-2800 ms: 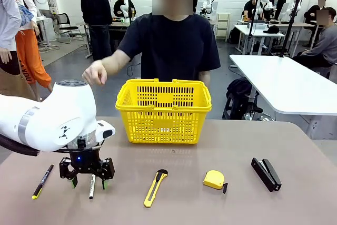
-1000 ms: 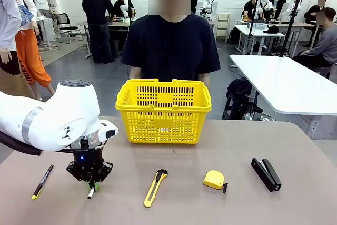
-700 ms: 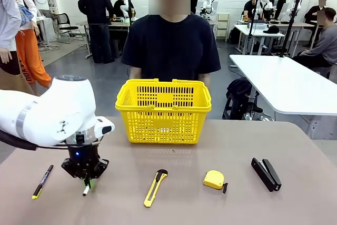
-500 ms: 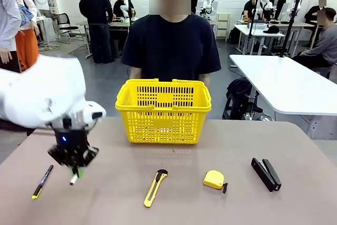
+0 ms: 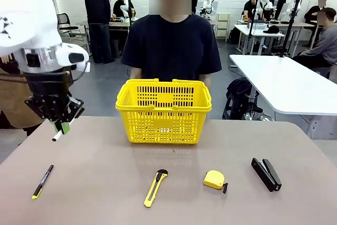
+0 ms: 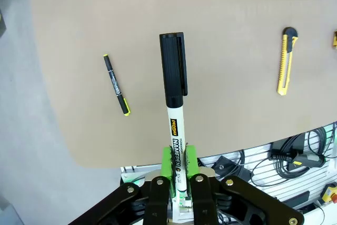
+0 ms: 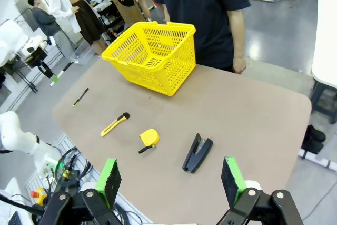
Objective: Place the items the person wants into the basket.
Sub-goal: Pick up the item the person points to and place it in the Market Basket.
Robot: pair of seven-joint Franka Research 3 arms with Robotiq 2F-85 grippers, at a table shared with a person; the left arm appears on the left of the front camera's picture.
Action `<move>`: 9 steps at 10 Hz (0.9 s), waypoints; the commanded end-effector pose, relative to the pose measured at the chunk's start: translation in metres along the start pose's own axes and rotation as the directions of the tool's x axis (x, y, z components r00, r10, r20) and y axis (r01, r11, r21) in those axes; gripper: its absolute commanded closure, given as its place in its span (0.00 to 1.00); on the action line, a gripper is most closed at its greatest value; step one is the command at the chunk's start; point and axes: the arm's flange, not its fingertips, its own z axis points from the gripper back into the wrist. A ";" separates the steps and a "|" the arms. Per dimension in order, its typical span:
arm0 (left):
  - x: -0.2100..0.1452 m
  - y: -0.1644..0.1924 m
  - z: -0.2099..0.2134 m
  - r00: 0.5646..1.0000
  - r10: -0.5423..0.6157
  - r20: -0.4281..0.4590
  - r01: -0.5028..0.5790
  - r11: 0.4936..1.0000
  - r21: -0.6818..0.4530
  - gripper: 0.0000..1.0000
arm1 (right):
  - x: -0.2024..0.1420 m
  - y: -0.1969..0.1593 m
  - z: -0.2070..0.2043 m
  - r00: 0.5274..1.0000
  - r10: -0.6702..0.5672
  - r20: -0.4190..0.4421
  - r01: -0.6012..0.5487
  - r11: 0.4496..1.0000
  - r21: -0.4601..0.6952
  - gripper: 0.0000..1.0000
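My left gripper (image 5: 62, 126) hangs high above the table's left end, shut on the white marker with a black cap (image 5: 58, 134). In the left wrist view the marker (image 6: 174, 93) stands up from between the green pads (image 6: 167, 157). The yellow basket (image 5: 163, 125) stands at the far middle, to the gripper's right. The tape measure (image 5: 214, 179) and the black stapler (image 5: 266, 174) lie near the front right. My right gripper (image 7: 170, 180) is open high over the table, facing the stapler (image 7: 197, 153), the tape measure (image 7: 149, 138) and the basket (image 7: 174, 59). The person (image 5: 174, 40) stands behind the basket.
A thin black pen with a yellow tip (image 5: 42, 181) lies at the front left and a yellow-and-black utility knife (image 5: 154, 188) at the front middle. Bare tabletop lies between the basket and the front row of tools.
My left gripper has lifted the marker off the table and risen up and to the left. The other tools and the basket have stayed put.
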 end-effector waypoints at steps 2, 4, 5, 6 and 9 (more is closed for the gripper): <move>-0.005 -0.002 0.003 1.000 -0.012 0.009 0.012 1.000 -0.011 1.00 | -0.001 -0.001 -0.001 1.000 0.010 0.004 -0.010 1.000 0.012 0.00; -0.006 -0.002 0.005 1.000 0.006 -0.010 -0.005 1.000 0.006 1.00 | -0.001 -0.001 -0.001 1.000 0.010 0.004 -0.010 1.000 0.012 0.00; -0.002 -0.001 0.007 1.000 -0.002 0.014 0.002 1.000 0.000 1.00 | -0.001 -0.001 -0.001 1.000 0.010 0.004 -0.010 1.000 0.012 0.00; -0.002 -0.001 0.007 1.000 -0.002 0.014 0.002 1.000 0.000 1.00 | -0.001 -0.001 -0.001 1.000 0.010 0.004 -0.010 1.000 0.012 0.00; -0.002 -0.001 0.007 1.000 -0.002 0.014 0.002 1.000 0.000 1.00 | -0.001 -0.001 -0.001 1.000 0.010 0.004 -0.010 1.000 0.012 0.00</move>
